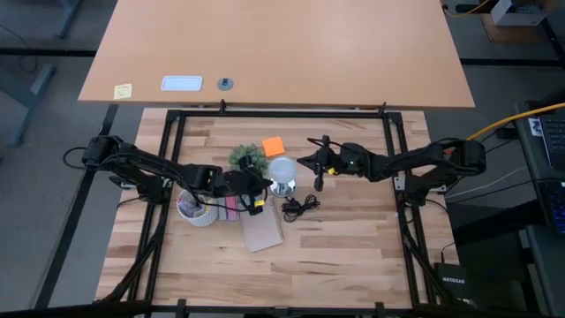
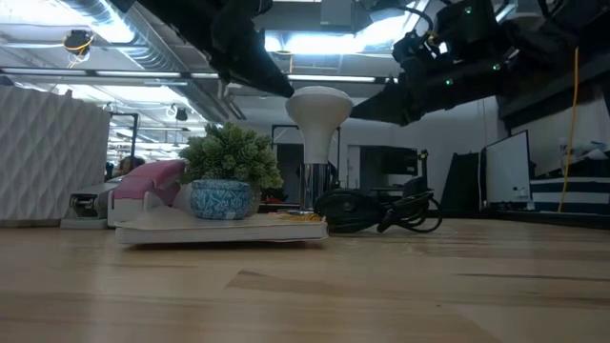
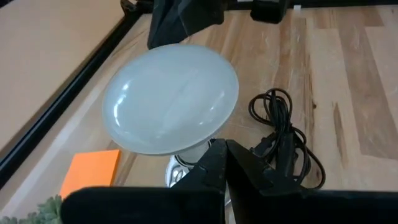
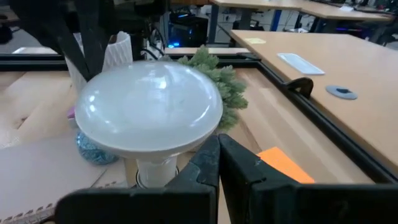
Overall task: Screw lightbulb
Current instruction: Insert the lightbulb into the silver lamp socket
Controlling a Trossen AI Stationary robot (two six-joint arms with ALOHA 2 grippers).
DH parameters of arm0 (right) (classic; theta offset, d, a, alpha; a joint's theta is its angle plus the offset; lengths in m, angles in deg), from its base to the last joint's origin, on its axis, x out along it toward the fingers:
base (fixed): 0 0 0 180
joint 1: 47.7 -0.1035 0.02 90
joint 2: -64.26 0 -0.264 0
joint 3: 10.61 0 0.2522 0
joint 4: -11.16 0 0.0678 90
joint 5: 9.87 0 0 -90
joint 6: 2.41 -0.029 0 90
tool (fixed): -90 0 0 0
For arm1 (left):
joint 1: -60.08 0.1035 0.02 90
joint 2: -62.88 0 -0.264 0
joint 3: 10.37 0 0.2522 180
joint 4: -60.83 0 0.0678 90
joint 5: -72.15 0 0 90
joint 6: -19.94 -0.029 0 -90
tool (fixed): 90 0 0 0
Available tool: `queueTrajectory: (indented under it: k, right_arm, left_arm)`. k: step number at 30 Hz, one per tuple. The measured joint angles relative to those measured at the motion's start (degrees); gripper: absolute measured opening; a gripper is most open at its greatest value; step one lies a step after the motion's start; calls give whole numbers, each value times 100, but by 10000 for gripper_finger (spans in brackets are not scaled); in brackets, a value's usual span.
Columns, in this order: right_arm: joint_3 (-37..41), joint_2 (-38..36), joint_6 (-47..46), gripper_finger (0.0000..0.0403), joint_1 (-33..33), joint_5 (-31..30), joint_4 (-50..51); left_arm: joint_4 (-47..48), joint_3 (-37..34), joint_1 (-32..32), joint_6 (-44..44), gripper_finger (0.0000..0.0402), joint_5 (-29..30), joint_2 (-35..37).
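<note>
1. The lightbulb (image 1: pixel 282 170) stands upright in its socket (image 1: pixel 283 187) at mid-surface (image 1: pixel 353 256), beside the coiled black cord (image 1: pixel 301 207) and the small potted plant (image 1: pixel 247 157).
2. Left hand (image 1: pixel 257 185): clenched, grasping nothing, just beside the bulb.
3. Right hand (image 1: pixel 305 163): clenched, grasping nothing, near the bulb's opposite side.

Lighting: bright, even, from overhead; ceiling light strips (image 2: pixel 315 43) glare white in the low view; arms there read as dark silhouettes against them. Shadows: soft and short on the wooden table (image 1: pixel 335 247); faint dark patches on its near boards in the low view. Glare: pale highlights on the lightbulb (image 3: pixel 171 96) globe in both wrist views. Focus: near tabletop soft in the low view; each wrist's own fingers blurred and black.
</note>
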Motion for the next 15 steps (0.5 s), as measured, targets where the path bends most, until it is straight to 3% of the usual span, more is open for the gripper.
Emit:
queueTrajectory:
  k: [7, 15]
  right_arm:
    - [0, 59, -10, 12, -2, 27, -21]
    - [0, 59, -13, 12, 9, 737, -95]
  left_arm:
    - [-13, 0, 0, -17, 0, 2, 0]
    - [5, 0, 0, -10, 0, 405, 0]
